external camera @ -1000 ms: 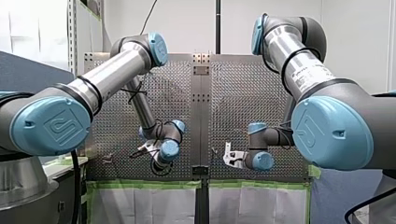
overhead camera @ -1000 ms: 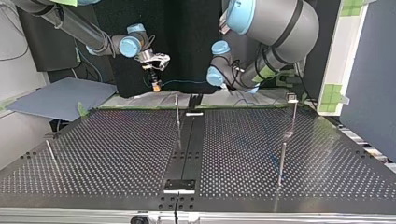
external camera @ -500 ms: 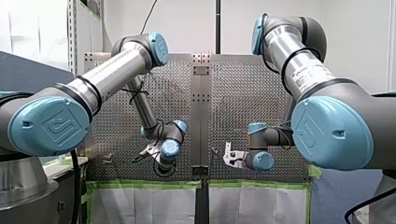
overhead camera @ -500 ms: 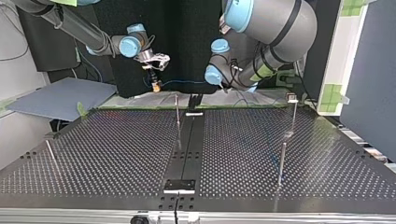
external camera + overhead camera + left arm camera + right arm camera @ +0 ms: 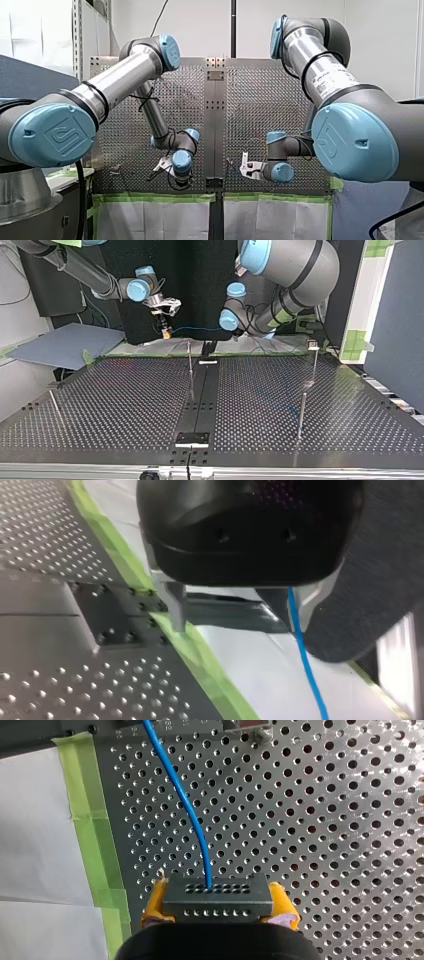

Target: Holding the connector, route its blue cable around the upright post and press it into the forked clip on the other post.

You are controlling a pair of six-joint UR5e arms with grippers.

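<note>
— Table [image 5: 125, 405] first, please: what stands on it?
— It is perforated metal, dark in the top view. Near its middle rises a thin upright post [image 5: 190, 365]. At the right of that view stands a second post [image 5: 314, 365] with a small head [image 5: 313, 345]. I cannot tell if this head is forked. The cable runs farther away than both posts and touches neither.
— And the arms?
— My left arm [image 5: 290, 265] comes in at the right of the top view, my right arm [image 5: 85, 272] at its left. Both grippers hang over the far edge of the table in that view, apart from each other.
— How is the right gripper [image 5: 218, 907]?
— It is clenched. Its yellow pads [image 5: 154, 906] press the connector [image 5: 216, 890] from two sides. The connector is a dark block with two rows of little holes.
— And the left gripper [image 5: 232, 624]?
— It is released. Its metal fingers [image 5: 176, 605] stand wide apart and pinch nothing.
— Where does the blue cable [image 5: 192, 815] go?
— It leaves the front face of the connector and bends over the perforated plate, beside a strip of green tape [image 5: 92, 820]. In the top view it runs to the right, above the far edge, as far as the left gripper. In the left wrist view it passes just beside the inner side of one finger and goes on past the tip.
</note>
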